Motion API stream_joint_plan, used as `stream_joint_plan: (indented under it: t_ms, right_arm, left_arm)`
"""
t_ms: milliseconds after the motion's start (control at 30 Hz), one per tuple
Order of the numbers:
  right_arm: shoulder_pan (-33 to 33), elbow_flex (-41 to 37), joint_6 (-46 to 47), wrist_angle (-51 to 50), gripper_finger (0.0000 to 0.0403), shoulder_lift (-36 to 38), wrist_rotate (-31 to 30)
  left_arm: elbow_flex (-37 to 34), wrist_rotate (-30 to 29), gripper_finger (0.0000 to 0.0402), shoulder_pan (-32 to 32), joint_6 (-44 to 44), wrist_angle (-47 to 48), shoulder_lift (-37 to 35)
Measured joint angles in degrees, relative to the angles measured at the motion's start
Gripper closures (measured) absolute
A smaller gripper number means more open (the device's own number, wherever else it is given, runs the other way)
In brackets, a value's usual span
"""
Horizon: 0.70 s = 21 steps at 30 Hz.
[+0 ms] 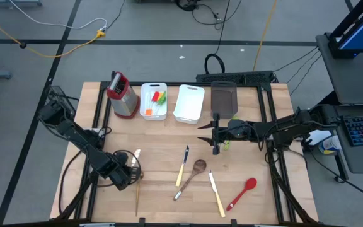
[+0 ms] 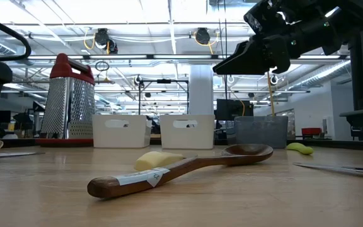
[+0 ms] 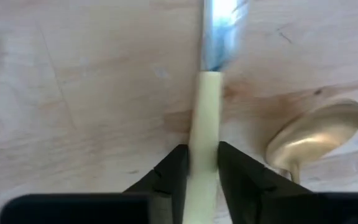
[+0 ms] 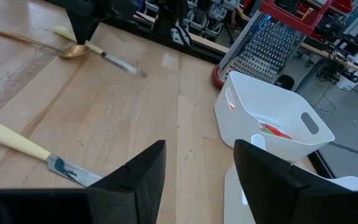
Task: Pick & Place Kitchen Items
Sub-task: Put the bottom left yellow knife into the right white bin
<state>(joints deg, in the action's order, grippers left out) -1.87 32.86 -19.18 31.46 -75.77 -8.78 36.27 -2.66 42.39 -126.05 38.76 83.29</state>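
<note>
Down at the near-left corner of the surface [image 1: 162, 170], the left gripper [image 3: 199, 163] is sitting low over a cream-handled knife [image 3: 204, 130], its jaws straddling the handle and closing in on it, one finger on each side, though I cannot tell whether they are pressing it yet; the knife's long axis is running straight ahead from the jaws, blade leading away, so a firm closing looks like all the lift is waiting on. Just beside that knife, a gold ladle [image 3: 312, 134] is lying with its bowl next to the gripper. Further right, the right gripper [image 1: 216, 135] is hanging above the surface near the bins, jaws partly open and holding nothing, with a small yellow-green piece [image 1: 227, 145] lying just by it. Between the arms are lying another cream-handled knife [image 1: 183, 165], the brown wooden spoon [image 1: 191, 178], a third knife [image 1: 217, 193] and the red spoon [image 1: 242, 192]. Along the far edge, a box grater [image 1: 122, 94] is standing beside a white bin [image 1: 153, 101] holding small coloured pieces [image 1: 159, 98], then a second white bin [image 1: 189, 103] whose contents I cannot make out, then a grey bin [image 1: 224, 99]
</note>
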Motion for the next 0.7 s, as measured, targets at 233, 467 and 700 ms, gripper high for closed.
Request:
stream_joint_plan:
  t_ms: [233, 467, 700]
  right_arm:
    - [0.0, 0.0, -1.3, 0.0, 0.0220, 0.0, 0.0]
    - [0.0, 0.0, -1.3, 0.0, 0.0220, 0.0, 0.0]
    - [0.0, 0.0, -1.2, 0.0, 0.0220, 0.0, 0.0]
  left_arm:
    - [0.1, -3.5, 0.0365, 0.0, 0.6, 0.5, -0.1]
    - [1.0, -11.5, 0.0365, -2.2, 4.4, 3.9, 0.1]
    - [4.2, -20.0, 0.0392, -8.1, 14.3, 11.3, -2.1]
